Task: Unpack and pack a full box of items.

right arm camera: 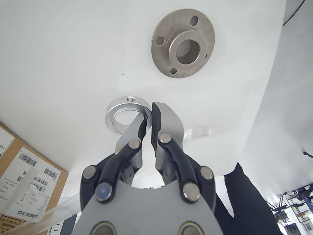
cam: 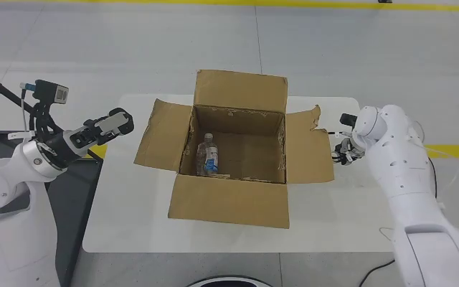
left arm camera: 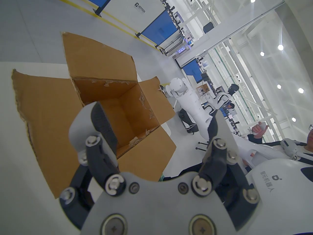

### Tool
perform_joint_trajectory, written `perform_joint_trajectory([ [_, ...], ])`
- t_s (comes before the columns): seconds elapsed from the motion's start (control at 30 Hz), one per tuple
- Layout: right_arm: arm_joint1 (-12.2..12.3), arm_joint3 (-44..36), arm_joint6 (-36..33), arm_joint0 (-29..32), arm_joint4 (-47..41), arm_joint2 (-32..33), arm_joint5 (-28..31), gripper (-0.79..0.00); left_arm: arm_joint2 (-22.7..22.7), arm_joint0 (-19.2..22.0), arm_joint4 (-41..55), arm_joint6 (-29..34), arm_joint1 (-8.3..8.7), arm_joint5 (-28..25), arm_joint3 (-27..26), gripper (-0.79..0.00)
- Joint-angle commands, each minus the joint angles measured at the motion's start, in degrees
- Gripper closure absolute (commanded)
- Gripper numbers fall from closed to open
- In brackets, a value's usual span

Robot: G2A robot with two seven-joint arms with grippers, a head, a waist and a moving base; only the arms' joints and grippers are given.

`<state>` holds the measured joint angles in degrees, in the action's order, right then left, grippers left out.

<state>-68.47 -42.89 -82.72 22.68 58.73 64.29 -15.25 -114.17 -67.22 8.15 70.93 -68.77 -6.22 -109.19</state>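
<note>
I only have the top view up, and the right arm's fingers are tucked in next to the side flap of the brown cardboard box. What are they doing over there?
Observer: The right gripper has its fingers closed on the wall of a silver metal ring lying on the white table.
Operator: Anything else near it?
Observer: A grey round metal flange with bolt holes lies flat on the table just beyond the ring, not touching it.
Operator: And the left fingers?
Observer: The left gripper is open and empty, pointing toward the open brown cardboard box.
</note>
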Motion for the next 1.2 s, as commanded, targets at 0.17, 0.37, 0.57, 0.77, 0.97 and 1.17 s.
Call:
perform_joint_trajectory([
  [0.17, 0.87, -2.75, -4.10, -0.33, 2.64, 0.74, -0.01, 0.000, 0.00, 0.00, 0.00, 0.00, 0.00, 0.00, 0.00, -0.785],
  [0.37, 1.17, -4.09, -5.28, -0.04, 3.14, 1.13, 0.22, 0.000, 0.00, 0.00, 0.00, 0.00, 0.00, 0.00, 0.00, -0.785],
  [0.57, 1.17, -4.09, -5.28, -0.04, 3.14, 1.13, 0.22, 0.000, 0.00, 0.00, 0.00, 0.00, 0.00, 0.00, 0.00, -0.785],
  [0.77, 1.80, -5.05, -4.15, 0.01, 4.38, 2.22, 1.32, 0.000, 0.00, 0.00, 0.00, 0.00, 0.00, 0.00, 0.00, -0.785],
  [0.97, 3.75, -6.53, -5.29, -1.50, 6.12, 4.97, 5.61, 0.000, 0.00, 0.00, 0.00, 0.00, 0.00, 0.00, 0.00, -0.785],
  [1.17, 6.11, -9.57, -5.29, -2.77, 4.77, 6.84, 9.69, 0.000, 0.00, 0.00, 0.00, 0.00, 0.00, 0.00, 0.00, -0.785],
])
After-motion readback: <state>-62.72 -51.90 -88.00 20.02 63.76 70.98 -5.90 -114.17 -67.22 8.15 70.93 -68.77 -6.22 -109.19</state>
